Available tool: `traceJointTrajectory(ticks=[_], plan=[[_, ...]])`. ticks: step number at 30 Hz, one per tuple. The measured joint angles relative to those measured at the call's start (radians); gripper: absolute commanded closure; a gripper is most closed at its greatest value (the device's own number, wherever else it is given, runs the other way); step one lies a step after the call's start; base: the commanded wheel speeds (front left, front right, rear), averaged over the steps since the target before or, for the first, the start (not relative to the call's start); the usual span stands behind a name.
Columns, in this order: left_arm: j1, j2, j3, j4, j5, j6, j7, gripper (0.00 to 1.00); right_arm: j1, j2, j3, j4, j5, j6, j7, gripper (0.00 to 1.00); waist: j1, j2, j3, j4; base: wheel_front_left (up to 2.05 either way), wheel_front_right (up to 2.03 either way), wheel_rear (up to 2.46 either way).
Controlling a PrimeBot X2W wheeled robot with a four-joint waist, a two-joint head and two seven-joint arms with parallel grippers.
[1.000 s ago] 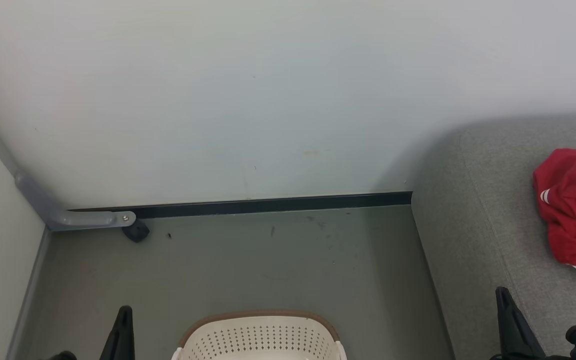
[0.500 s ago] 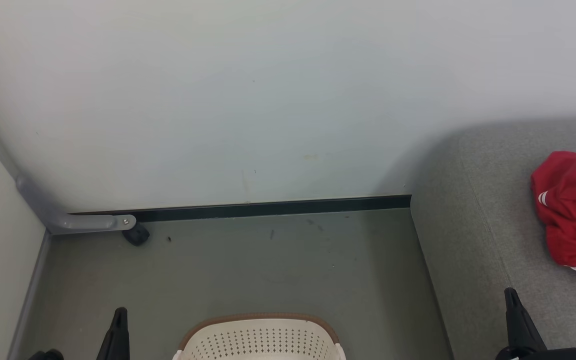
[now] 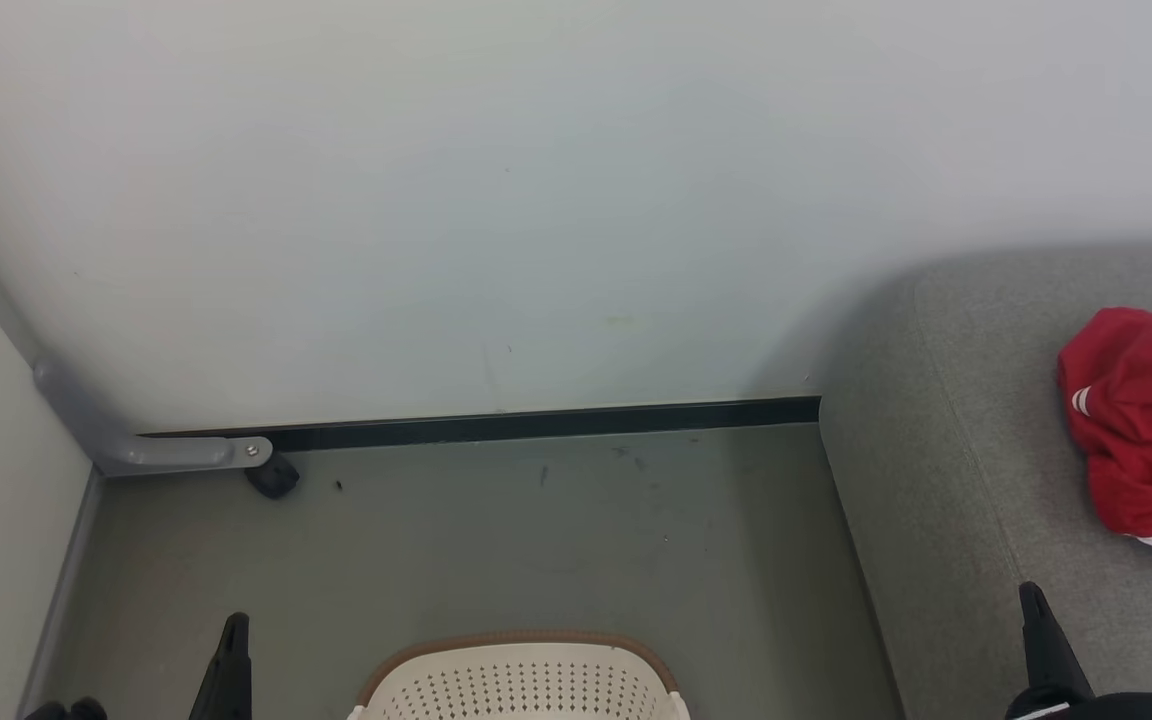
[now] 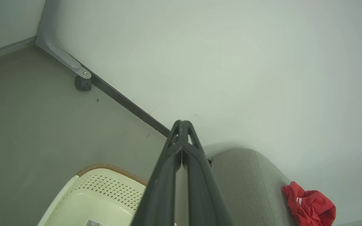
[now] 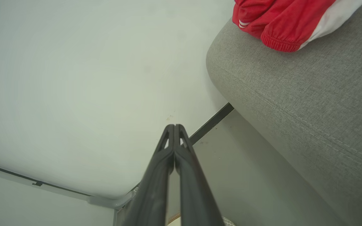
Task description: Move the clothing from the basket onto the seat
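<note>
Looks like left pincer [image 3: 234, 630] and right pincer [image 3: 1033, 600] flank the basket [image 3: 521, 690], pinched together and empty, since clothing [image 3: 1136, 420] already lies on the seat [image 3: 956, 480].

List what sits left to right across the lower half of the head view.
left gripper → basket → seat → clothing. The right gripper is left out because it overlaps the seat and the clothing.
</note>
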State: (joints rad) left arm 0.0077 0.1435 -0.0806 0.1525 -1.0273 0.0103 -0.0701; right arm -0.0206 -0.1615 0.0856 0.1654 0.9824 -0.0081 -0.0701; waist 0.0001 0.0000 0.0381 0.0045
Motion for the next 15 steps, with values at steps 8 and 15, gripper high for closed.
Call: traceJointTrajectory(ticks=[8,15], plan=[[-0.007,-0.018,0.025,0.022,-0.093,-0.020,0.029,1.00,-0.012,0.018,-0.034,0.019,0.100,0.019,0.030,1.00,0.0000,0.0000,-0.006,-0.001,0.00,0.00,0.00],[-0.025,-0.030,0.051,0.041,-0.175,-0.038,0.058,1.00,-0.019,0.036,-0.068,0.040,0.192,0.038,0.057,1.00,0.0000,0.0000,-0.011,-0.001,0.00,0.00,0.00]])
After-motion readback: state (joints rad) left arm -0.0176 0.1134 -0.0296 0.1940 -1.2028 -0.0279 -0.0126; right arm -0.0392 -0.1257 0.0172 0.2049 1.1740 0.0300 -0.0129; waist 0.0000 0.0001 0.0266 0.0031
